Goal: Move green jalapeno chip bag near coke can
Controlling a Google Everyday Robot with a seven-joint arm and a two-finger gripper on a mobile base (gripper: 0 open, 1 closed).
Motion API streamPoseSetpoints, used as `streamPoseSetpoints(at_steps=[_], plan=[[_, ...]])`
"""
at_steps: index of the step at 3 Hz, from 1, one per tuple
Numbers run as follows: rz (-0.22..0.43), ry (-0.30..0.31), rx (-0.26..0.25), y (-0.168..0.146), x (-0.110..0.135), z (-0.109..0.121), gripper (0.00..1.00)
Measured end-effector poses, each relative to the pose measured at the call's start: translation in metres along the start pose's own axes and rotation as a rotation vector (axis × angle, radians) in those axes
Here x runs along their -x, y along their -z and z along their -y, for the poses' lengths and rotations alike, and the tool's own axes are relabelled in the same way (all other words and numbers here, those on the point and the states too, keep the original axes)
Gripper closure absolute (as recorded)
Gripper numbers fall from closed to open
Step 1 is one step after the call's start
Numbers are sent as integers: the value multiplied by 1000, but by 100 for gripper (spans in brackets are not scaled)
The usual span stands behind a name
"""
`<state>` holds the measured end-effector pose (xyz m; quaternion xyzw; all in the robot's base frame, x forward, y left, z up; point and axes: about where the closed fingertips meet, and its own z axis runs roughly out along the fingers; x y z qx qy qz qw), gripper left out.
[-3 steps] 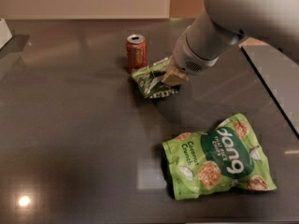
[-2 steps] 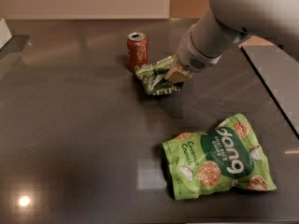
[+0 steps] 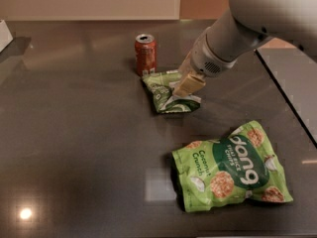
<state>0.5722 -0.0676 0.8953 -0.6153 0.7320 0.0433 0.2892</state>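
The green jalapeno chip bag [image 3: 167,93] lies crinkled on the dark table, its white edge to the front right. It sits just in front and to the right of the coke can [image 3: 145,54], which stands upright, with no visible gap between them. My gripper [image 3: 188,85] comes in from the upper right and sits over the right end of the bag, at or just above its surface. I cannot tell whether it still holds the bag.
A larger bright green "Dang" rice-chip bag [image 3: 231,166] lies flat at the front right. The dark table [image 3: 74,133] has its right edge [image 3: 287,103] running diagonally next to my arm. A white object [image 3: 4,33] sits at the far left edge.
The gripper and the jalapeno bag have shifted slightly to the right and toward the front. The bag now lies flatter on the table. The can has not moved.
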Motion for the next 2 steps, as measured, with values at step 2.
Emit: streamPoseSetpoints(at_steps=[2], plan=[[0,2,0,0,1,-1,0]])
